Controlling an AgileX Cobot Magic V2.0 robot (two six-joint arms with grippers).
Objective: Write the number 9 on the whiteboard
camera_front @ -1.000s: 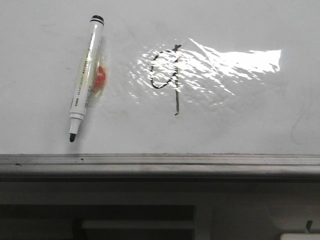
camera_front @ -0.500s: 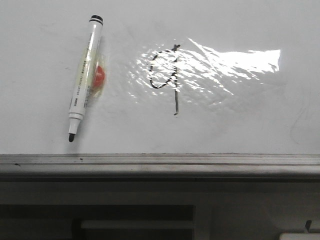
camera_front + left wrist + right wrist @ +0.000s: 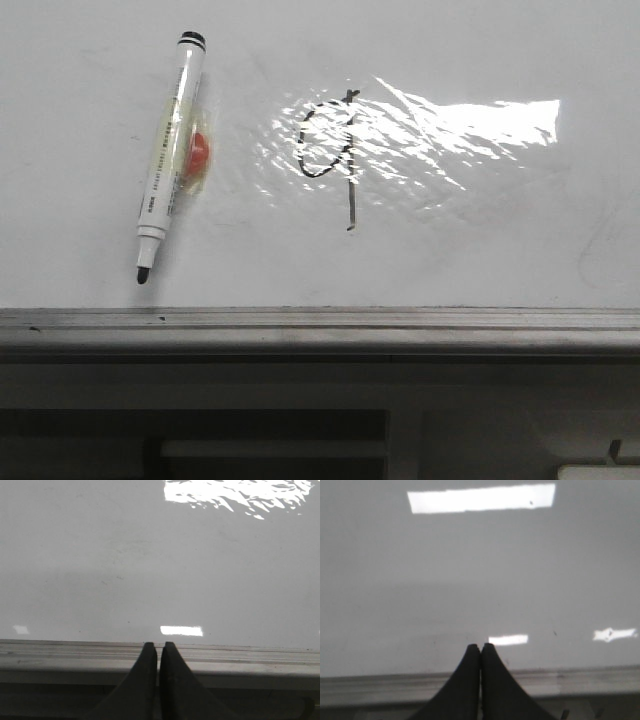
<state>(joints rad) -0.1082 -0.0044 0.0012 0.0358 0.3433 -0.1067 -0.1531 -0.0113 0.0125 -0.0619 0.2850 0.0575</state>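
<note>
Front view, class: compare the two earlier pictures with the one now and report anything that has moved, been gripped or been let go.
Nothing visibly changed. The marker lies in the same place on the whiteboard, uncapped tip toward the rail, and the number 9 has no added strokes. No arm enters this view.

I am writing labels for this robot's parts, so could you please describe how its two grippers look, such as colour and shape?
Only the fingertips show, in the wrist views. The left gripper has two matte black fingers, wide at the base and curving to narrow rounded tips. The right gripper has the same look, black and tapered. No cables, markings or arm links can be seen.
</note>
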